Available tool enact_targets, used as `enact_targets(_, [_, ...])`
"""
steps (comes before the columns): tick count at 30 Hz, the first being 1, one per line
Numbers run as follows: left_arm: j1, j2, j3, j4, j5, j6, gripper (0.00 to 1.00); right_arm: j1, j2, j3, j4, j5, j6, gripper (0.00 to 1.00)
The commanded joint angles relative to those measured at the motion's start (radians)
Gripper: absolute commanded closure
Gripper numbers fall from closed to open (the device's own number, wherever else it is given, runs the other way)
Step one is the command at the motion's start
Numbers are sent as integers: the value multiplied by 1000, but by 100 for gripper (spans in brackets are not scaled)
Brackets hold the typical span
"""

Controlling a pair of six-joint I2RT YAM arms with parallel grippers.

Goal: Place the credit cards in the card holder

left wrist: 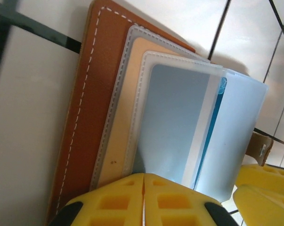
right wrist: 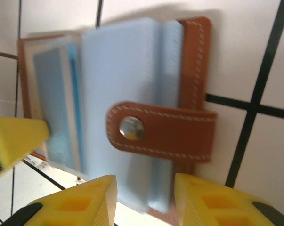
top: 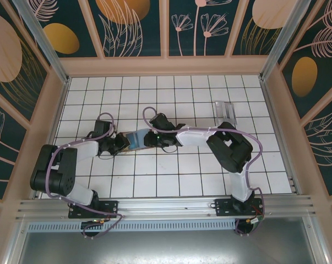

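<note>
**Holder (top: 137, 138) open, arms closing in from both sides**

At the holder's left edge, left gripper (left wrist: 144, 197): jaws together against the clear sleeves. Cannot tell whether they pinch a card. The holder lies flat on the bench (top: 171, 181), brown cover down, sleeves fanned. One pale card (left wrist: 172, 122) sits partway in a sleeve. At the holder's right side, right gripper (right wrist: 145, 197): jaws apart over the sleeve edge, near the tab (right wrist: 160, 132), which lies folded across the sleeves. Beyond the holder, far right: a clear plastic piece (top: 226, 113), well apart from it.
</note>
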Motion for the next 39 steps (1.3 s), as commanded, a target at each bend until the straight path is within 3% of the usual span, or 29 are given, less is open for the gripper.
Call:
enact_targets(1, [-19, 29, -34, 31, 39, -35, 92, -7, 4, 66, -45, 17, -5, 62])
enact_targets(12, [-22, 44, -29, 35, 60, -32, 95, -6, 33, 62, -47, 8, 7, 62])
enact_targets(24, [-23, 54, -20, 28, 63, -23, 95, -7, -15, 63, -150, 147, -33, 60])
enact_targets(39, [-22, 70, -17, 27, 66, -18, 96, 12, 4, 86, -97, 108, -77, 61])
